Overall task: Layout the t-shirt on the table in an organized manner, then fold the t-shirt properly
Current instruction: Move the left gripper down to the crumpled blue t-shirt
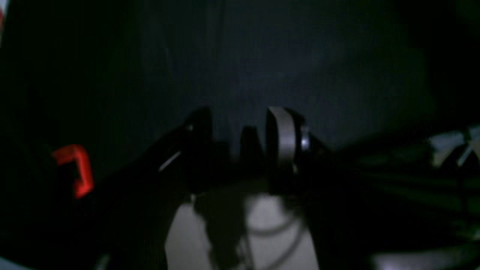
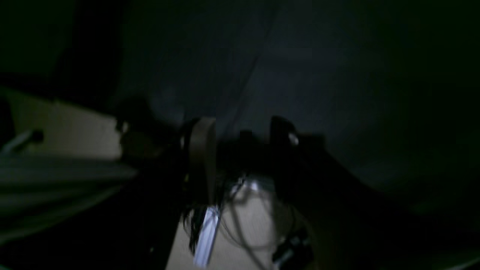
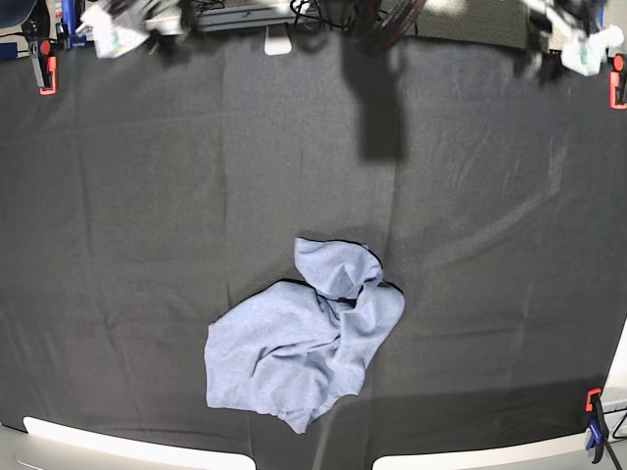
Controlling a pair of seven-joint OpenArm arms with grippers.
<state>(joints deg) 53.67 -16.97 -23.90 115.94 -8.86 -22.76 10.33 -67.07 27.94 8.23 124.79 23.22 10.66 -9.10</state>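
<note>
The t-shirt (image 3: pixel 312 343) lies crumpled on the table (image 3: pixel 147 196), toward the near edge and slightly to one side of centre. It is bunched into loose folds, with one flap raised toward the far side. No lettering is visible on it.

The left gripper (image 1: pixel 240 123) hangs over bare black cloth; its jaws stand apart with nothing between them. The right gripper (image 2: pixel 240 131) is likewise parted and empty above the cloth. Both wrist views are dark and blurred. Neither gripper touches the t-shirt.

Orange clamps (image 3: pixel 45 76) grip the cloth at the far corners. A blue and orange clamp (image 3: pixel 594 423) sits at the near edge.
</note>
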